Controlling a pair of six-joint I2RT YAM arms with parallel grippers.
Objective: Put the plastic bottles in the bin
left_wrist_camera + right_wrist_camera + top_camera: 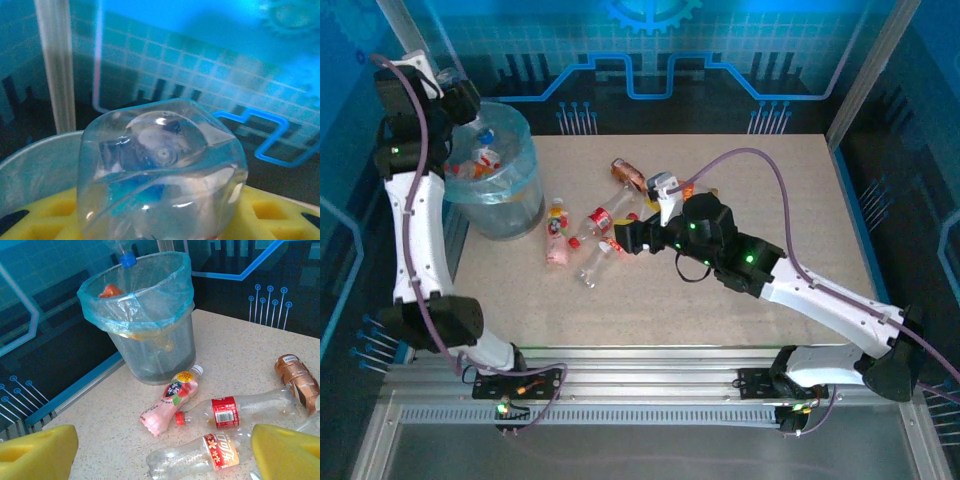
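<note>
My left gripper [468,108] hangs above the bin [502,175], shut on a clear bottle [160,170] whose blue cap [486,134] points down over the opening. The bin, lined with a blue-green bag [140,295], holds several bottles. On the table lie a pink bottle [172,397], a clear red-label bottle with a red cap [240,410] and a clear bottle with a red and orange label [200,455]. My right gripper [160,462] is open high above that last bottle, its yellow fingers [285,450] either side of it in the right wrist view.
A crushed brown bottle [297,377] lies further right, and a white and orange bottle [662,184] sits behind my right wrist. The bin stands at the table's far left corner. Bare tabletop [790,190] stretches to the right.
</note>
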